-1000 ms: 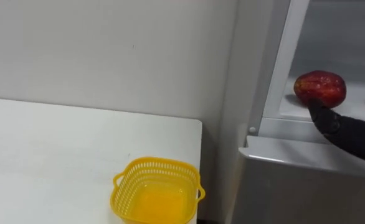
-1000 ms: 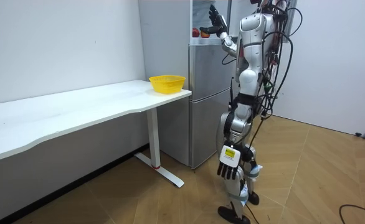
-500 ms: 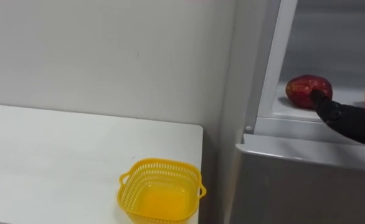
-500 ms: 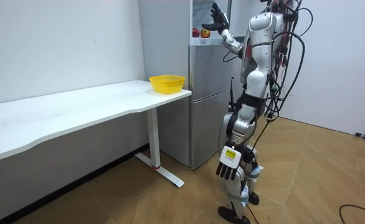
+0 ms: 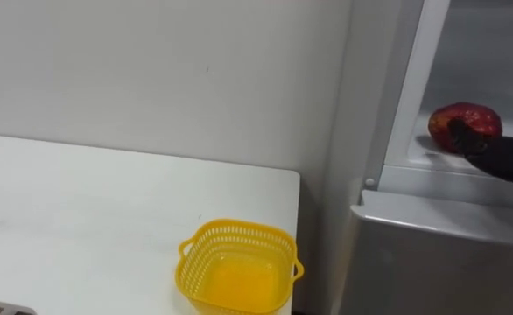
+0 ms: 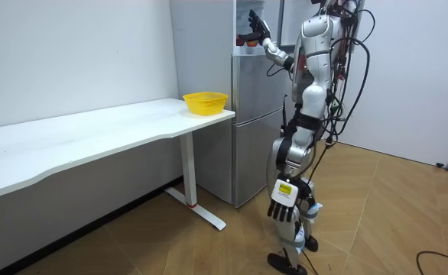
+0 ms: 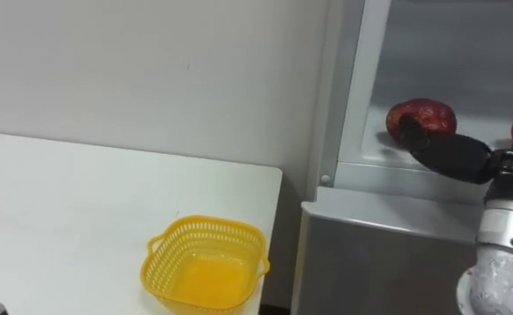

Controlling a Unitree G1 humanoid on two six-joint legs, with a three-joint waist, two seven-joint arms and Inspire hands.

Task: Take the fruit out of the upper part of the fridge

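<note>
Reaching into fridge [image 7: 388, 236], right hand [image 7: 449, 156] was spread, a finger touching apple [image 7: 427, 114] on upper shelf, not gripping; likely risk was a nudge rolling apple away; left hand [image 6: 281, 208] hung relaxed at side.

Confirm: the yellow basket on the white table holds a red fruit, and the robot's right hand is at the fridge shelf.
Wrong: the yellow basket on the white table is empty. The red fruit lies on the fridge shelf, at the right hand; the left eye view shows it.
</note>
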